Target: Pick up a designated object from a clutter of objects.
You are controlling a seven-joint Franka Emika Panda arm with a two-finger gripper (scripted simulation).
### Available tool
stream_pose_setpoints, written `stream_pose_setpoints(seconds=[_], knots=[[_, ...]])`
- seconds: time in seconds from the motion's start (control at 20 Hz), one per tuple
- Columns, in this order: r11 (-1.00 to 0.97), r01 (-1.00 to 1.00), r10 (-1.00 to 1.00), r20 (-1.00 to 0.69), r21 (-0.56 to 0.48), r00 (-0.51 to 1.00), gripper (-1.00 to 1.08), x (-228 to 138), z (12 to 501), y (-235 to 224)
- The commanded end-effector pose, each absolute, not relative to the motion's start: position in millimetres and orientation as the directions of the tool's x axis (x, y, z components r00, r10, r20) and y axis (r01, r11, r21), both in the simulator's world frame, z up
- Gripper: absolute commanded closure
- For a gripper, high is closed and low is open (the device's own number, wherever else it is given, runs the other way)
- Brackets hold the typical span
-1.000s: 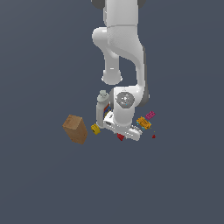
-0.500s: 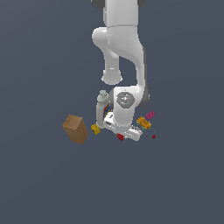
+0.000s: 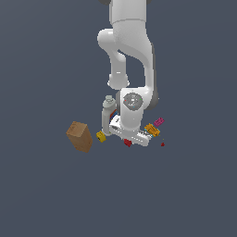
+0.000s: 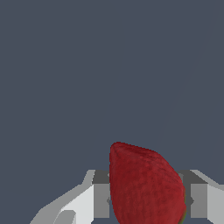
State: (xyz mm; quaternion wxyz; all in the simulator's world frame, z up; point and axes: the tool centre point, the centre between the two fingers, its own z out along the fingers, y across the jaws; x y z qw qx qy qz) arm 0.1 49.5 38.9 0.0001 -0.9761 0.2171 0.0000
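Observation:
The strawberry [image 3: 128,143] is small, red and tapered, and it is held just off the dark floor under the white hand. In the wrist view the strawberry [image 4: 144,183] fills the space between the two grey fingers, which press on its sides. My gripper [image 3: 128,140] is low over the clutter, shut on the strawberry; in the wrist view the gripper [image 4: 146,194] shows only its fingertips. The berry has just left the floor, as far as the exterior view shows.
A brown box [image 3: 79,136] stands toward the exterior view's left, with a small yellow block [image 3: 101,136] beside it. The white bottle [image 3: 108,111] stands behind the hand. Orange brick [image 3: 152,130], pink brick [image 3: 159,121] and a dark-red speck [image 3: 162,144] lie toward the right.

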Motion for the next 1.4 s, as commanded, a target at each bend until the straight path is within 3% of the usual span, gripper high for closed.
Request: stream_pose_setpoints(seconds=[0.0,0.4,1.35], knots=[[-0.906,-0.424,-0.424,0.001,-0.001,0.906,1.08,-2,49,50],[-0.906,-0.424,-0.424,0.001,-0.001,0.906,1.08,-17,102,50],[-0.906,-0.424,-0.424,0.000,0.000,0.906,1.08,-64,278,52]])
